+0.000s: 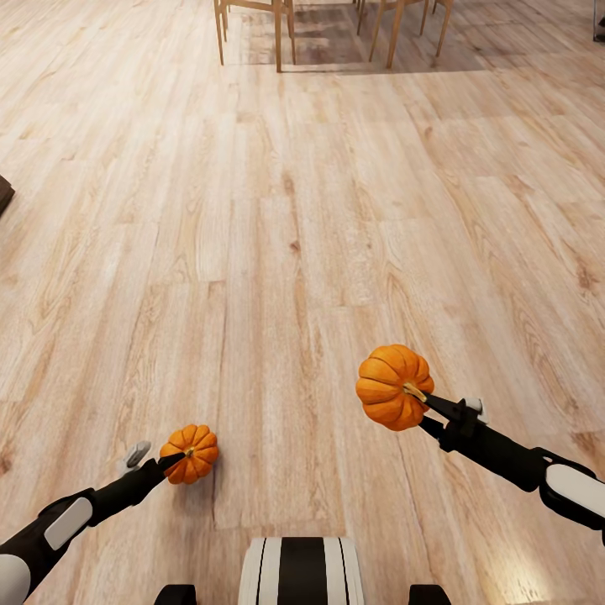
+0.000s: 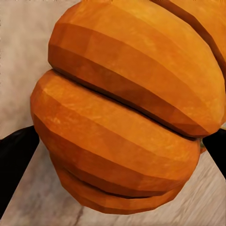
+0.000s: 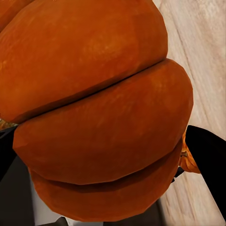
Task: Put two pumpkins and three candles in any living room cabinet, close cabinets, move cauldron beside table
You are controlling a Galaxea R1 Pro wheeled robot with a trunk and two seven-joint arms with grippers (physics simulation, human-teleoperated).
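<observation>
Each arm carries a ribbed orange pumpkin above the wooden floor. My left gripper (image 1: 178, 458) is shut on the smaller-looking pumpkin (image 1: 191, 453) low at the left of the head view; its ribs (image 2: 122, 117) sit between two dark fingers (image 2: 16, 155) in the left wrist view. My right gripper (image 1: 420, 397) is shut on the other pumpkin (image 1: 392, 386), held higher at the right, and that pumpkin (image 3: 99, 113) presses close to the right wrist camera. The candles, the cabinet and the cauldron are out of view.
Pale plank floor (image 1: 302, 210) stretches ahead. Wooden chair and table legs (image 1: 277, 34) stand at the far end. A dark object's edge (image 1: 4, 192) pokes in at the left border. My base (image 1: 302, 571) is at the bottom.
</observation>
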